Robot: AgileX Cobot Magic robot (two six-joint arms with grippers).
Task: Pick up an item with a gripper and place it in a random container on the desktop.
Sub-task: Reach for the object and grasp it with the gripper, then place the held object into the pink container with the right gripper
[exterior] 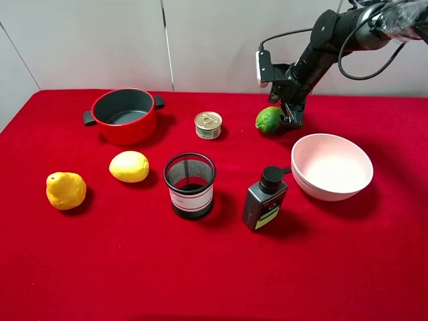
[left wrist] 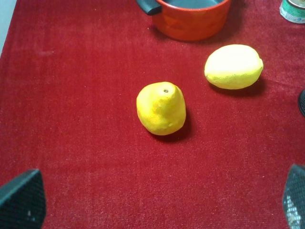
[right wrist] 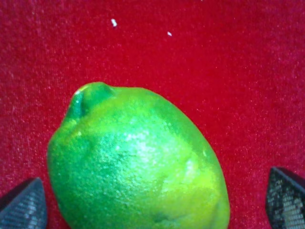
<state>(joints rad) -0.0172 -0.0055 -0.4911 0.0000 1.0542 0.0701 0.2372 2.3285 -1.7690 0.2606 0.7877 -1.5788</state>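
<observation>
The green lime (exterior: 268,120) lies on the red desktop (exterior: 100,267) at the back, right of the middle. My right gripper (exterior: 286,118) is low at the lime's right side. In the right wrist view the lime (right wrist: 136,160) fills the space between the two open fingertips (right wrist: 24,207) of the right gripper (right wrist: 155,207); I cannot tell if they touch it. The pale pink bowl (exterior: 334,188) stands in front of the lime, to the right. My left gripper (left wrist: 157,200) is open and empty above the cloth, near a yellow fruit (left wrist: 161,109).
A red pot (exterior: 125,115) stands at the back left, with a tin can (exterior: 208,125) beside the lime. A lemon (exterior: 129,166) and the yellow fruit (exterior: 65,190) lie on the left. A black mesh cup (exterior: 190,184) and a dark pump bottle (exterior: 266,199) stand in the middle.
</observation>
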